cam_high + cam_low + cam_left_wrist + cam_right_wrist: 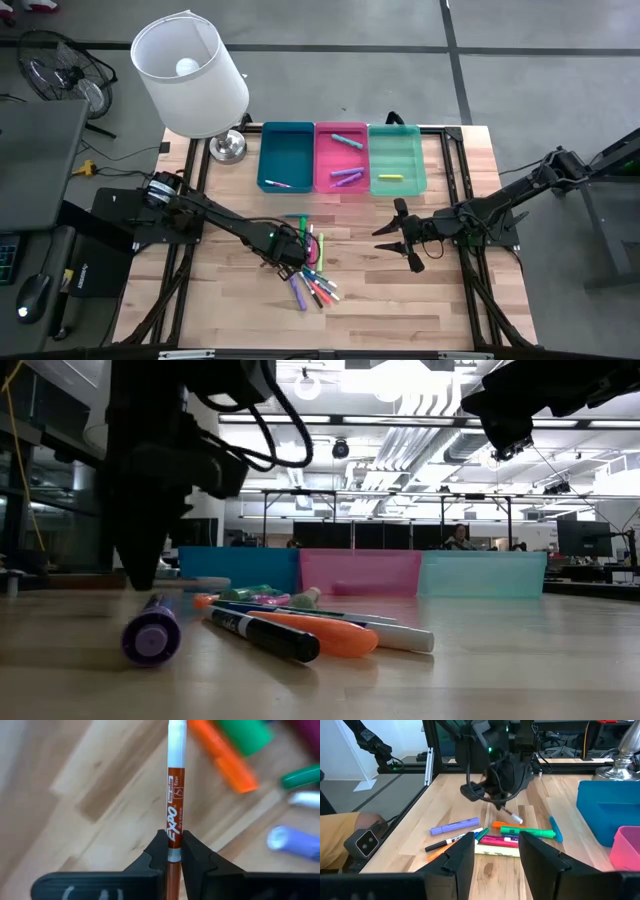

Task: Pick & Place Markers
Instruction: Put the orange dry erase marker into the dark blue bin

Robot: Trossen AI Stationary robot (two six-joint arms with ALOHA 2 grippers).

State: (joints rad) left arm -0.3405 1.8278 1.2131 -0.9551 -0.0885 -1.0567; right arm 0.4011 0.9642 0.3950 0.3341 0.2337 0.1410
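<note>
Two end effectors over the surface [230, 300], left end effector [173, 851] pinching an orange-barrelled marker [175, 795] above the marker pile [310, 270], right end effector [496, 851] spread, hovering near the green tray [398, 160].

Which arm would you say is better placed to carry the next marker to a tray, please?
The left. Its gripper is already shut on an orange-banded marker at the pile. The right gripper hangs open and empty beside the pile, nearer the green tray, so it would first need to pick one.
</note>
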